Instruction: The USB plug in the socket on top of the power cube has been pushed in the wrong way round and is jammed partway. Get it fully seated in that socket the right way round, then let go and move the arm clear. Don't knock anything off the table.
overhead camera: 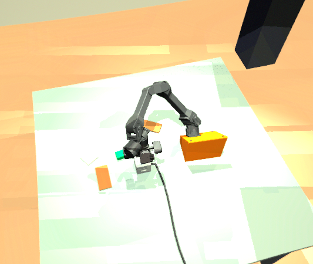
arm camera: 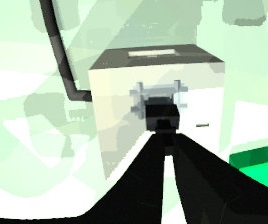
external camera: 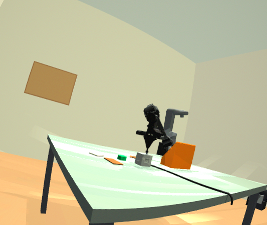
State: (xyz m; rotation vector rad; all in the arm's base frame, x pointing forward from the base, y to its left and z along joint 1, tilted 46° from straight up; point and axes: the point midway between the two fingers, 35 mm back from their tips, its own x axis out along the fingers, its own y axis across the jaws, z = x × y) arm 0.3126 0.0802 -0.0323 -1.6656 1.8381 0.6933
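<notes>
- Overall, a pale green-white table (external camera: 113, 197) on dark legs stands on an orange wood floor (overhead camera: 6, 73); cream walls, with a brown panel (external camera: 50, 83) on the left wall
- Dark arm (overhead camera: 144, 102) rises from an orange base block (overhead camera: 204, 146) and bends down over the power cube (overhead camera: 143, 169), a small grey-white box near the table's middle
- Gripper (arm camera: 163, 152) points straight down, its fingers drawn together and clamped on the USB plug (arm camera: 161, 112), a small black body standing in the socket on the cube's top face
- Black cable (overhead camera: 168, 205) runs from the cube to the near table edge
- Green block (overhead camera: 119, 154) lies just beside the cube; an orange card (overhead camera: 103, 177) lies flat near it, a second orange card (overhead camera: 153, 126) lies behind the arm, and a thin pale card (overhead camera: 89, 161) lies near the first
- Top view alone shows a tall dark column (overhead camera: 266, 32) standing off the table's far right corner
- Exterior view alone shows the walls, the table legs, the cable dropping over the edge, and a grey bracket (external camera: 171, 120) behind the arm
- Wrist view alone shows the plug in the socket at close range; its orientation cannot be told
</notes>
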